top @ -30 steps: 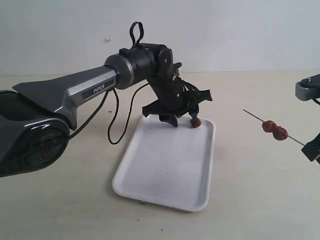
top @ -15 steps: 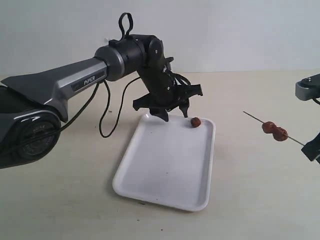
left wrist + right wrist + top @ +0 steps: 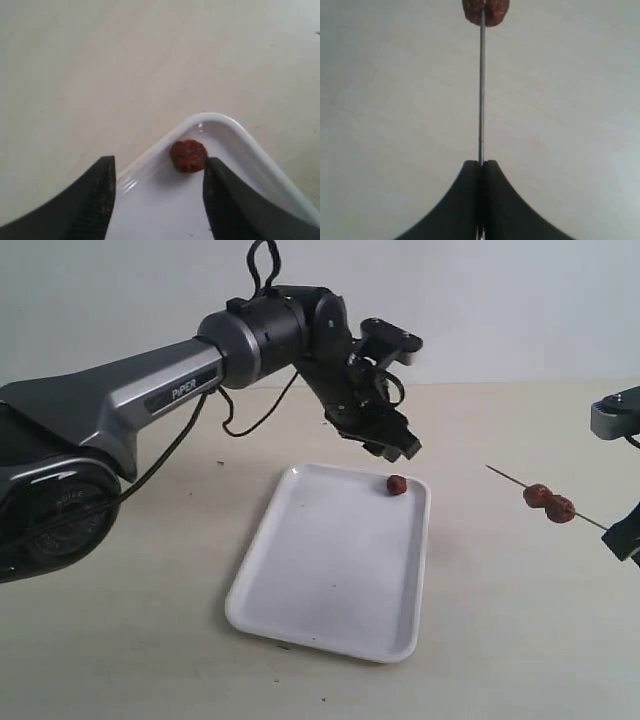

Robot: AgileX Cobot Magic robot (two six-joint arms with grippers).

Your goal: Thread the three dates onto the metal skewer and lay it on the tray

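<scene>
Left pincer (image 3: pixel 392 443) hung wide above the tray's (image 3: pixel 330 580) lone date (image 3: pixel 397 484). Right pincer (image 3: pixel 481 166) gripped the skewer (image 3: pixel 481 90) bearing two dates (image 3: pixel 551 502).

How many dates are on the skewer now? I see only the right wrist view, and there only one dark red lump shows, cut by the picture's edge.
Observer: The exterior view shows two dates on the metal skewer, pressed close together.
Operator: Where is the third one?
Observer: The third date lies loose in a far corner of the white tray, close to the rim.
Operator: Does the left tool hold it?
Observer: No. The left tool is open and hangs above that date without touching it.
</scene>
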